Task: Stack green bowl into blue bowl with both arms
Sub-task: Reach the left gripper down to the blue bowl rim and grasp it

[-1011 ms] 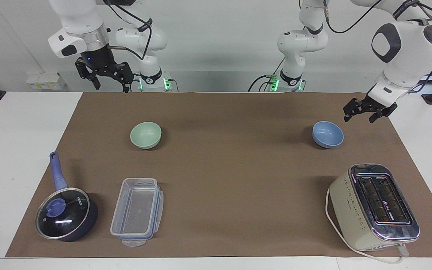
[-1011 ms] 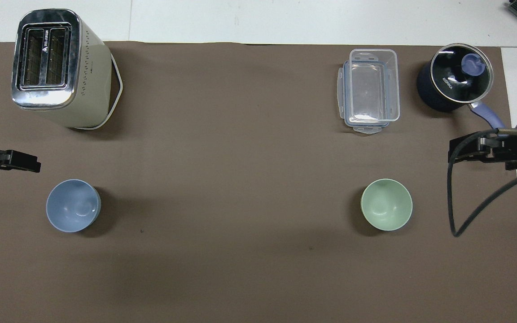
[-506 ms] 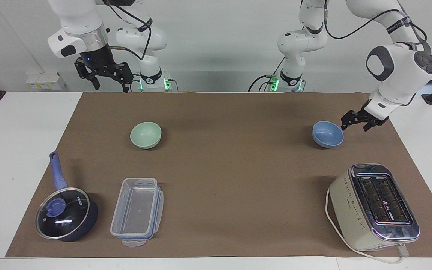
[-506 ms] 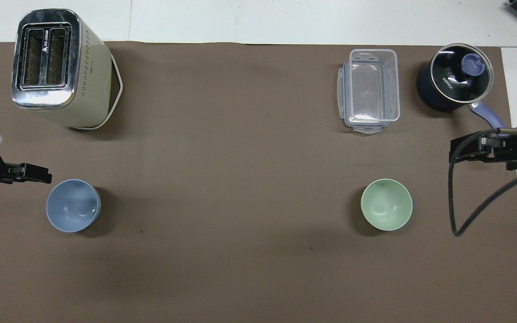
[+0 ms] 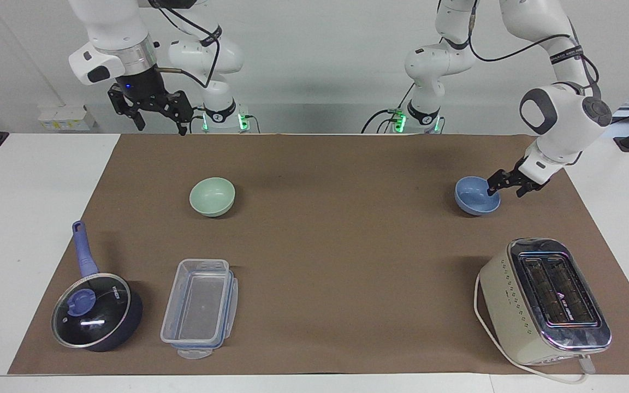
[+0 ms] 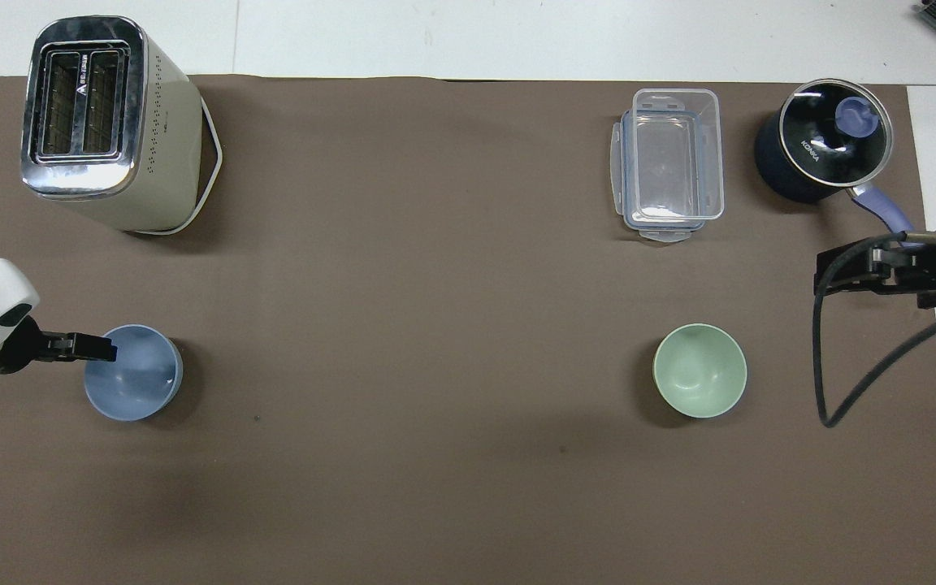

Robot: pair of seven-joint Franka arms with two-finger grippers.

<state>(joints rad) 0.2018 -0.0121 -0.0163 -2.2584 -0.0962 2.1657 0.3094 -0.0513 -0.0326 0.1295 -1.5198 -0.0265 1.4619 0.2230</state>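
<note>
On the brown mat (image 5: 336, 245), right gripper (image 5: 148, 112) raised at the robots' edge, fingers spread, empty, left gripper (image 5: 503, 183) spread astride blue bowl (image 5: 475, 199) rim, green bowl (image 5: 212, 196) toward the right arm's end, untouched.

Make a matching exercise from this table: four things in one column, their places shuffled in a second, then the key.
Things
1. blue bowl
2. green bowl
3. toaster
4. clear plastic container

Places
A. beside the lidded saucepan
B. alone on the brown mat, untouched
C. at the left gripper tips
D. farther from the robots, toward the left arm's end

Pairs: 1-C, 2-B, 3-D, 4-A
</note>
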